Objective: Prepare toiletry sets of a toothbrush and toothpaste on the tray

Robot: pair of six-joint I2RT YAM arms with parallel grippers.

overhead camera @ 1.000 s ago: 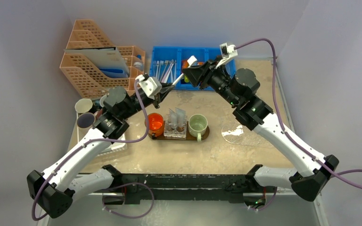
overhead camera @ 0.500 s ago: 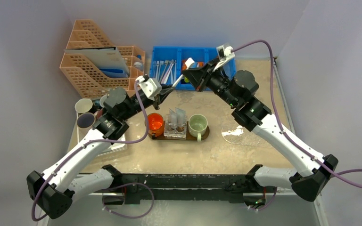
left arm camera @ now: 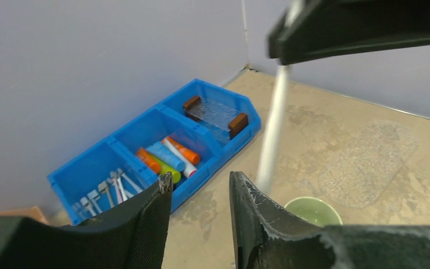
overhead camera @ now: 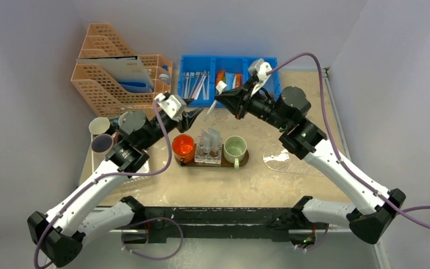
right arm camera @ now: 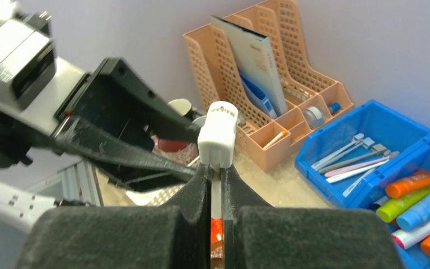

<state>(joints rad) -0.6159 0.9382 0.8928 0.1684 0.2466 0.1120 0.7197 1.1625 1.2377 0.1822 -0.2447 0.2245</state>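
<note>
Robot lab, enclosed bench (overhead camera: 291, 185) (bolted arms (overhead camera: 341, 168))

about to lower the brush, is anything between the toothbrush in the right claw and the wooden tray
Only the left claw: open, its tips right beside the toothbrush's lower end, which the right claw grips. Below that, nothing visible blocks the way to the wooden tray.

smooth plastic toothbrush (right arm camera: 218, 134), glossy bin (overhead camera: 201, 57)
</note>
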